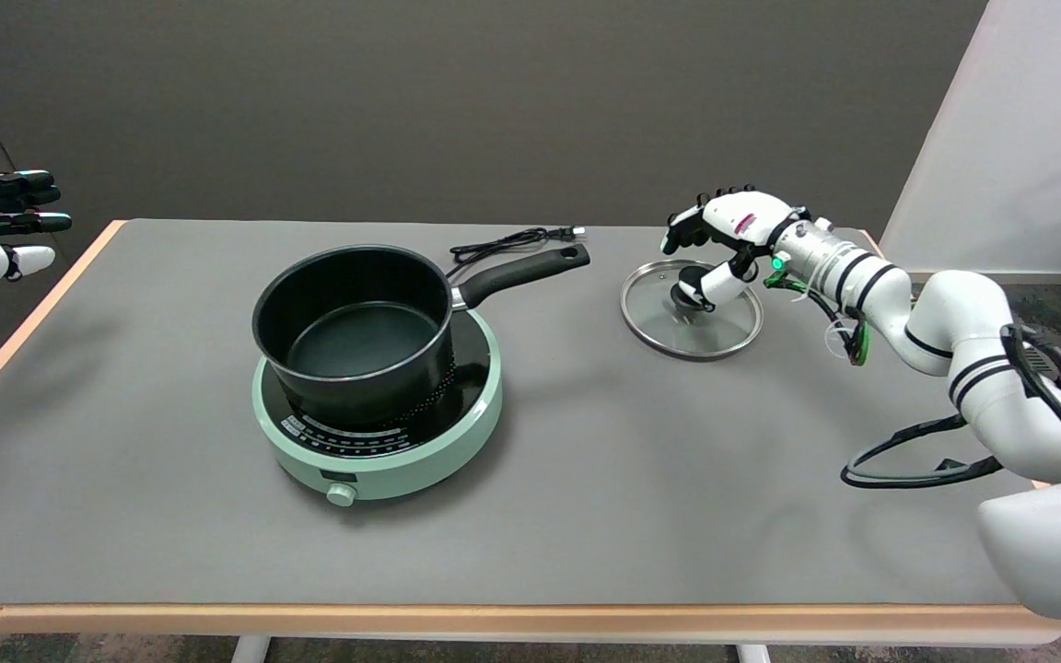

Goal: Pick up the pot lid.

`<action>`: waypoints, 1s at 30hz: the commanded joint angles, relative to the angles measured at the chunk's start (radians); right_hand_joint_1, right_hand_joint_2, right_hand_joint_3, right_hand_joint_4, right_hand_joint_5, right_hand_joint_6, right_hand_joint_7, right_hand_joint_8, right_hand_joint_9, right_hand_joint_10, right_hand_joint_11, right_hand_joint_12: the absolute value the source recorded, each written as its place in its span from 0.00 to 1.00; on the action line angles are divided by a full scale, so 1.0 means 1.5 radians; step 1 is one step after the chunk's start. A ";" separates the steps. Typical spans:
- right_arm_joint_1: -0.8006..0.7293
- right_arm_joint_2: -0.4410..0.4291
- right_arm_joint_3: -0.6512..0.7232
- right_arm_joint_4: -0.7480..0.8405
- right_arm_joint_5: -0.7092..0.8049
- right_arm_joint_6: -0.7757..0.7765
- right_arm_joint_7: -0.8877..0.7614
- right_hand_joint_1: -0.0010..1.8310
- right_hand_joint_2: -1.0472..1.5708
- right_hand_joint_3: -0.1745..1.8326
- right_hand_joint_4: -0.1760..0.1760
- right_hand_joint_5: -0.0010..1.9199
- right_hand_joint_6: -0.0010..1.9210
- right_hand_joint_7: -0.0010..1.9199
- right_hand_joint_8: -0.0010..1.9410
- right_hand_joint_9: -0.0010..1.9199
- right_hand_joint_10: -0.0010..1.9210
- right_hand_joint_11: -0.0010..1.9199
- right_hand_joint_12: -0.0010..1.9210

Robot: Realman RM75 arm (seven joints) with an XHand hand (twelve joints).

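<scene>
The pot lid (692, 313) is lying flat, knob (685, 294) up, on the far right of the table (586, 460), well apart from the pot (353, 331). The right hand (724, 241) is being held over the lid's far side, thumb lowered beside the knob, other fingers curled above; nothing is gripped. This posture is judged a preparation for pinching the knob. Whether the thumb is touching the knob cannot be told. The pot is sitting on a green cooker (378, 433). A grey mat is covering the table; a dark wall is standing behind.
</scene>
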 commanded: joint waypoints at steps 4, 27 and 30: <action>0.021 -0.019 -0.004 -0.034 -0.022 0.009 0.010 0.50 0.61 0.56 0.75 0.35 0.22 0.36 0.12 0.32 0.25 0.24 0.61; 0.007 -0.004 0.003 -0.043 -0.022 0.018 0.014 0.50 0.61 0.55 0.75 0.35 0.21 0.35 0.12 0.33 0.24 0.25 0.61; 0.010 -0.003 0.003 -0.050 -0.022 0.019 0.014 0.50 0.61 0.56 0.74 0.35 0.22 0.36 0.12 0.33 0.26 0.25 0.62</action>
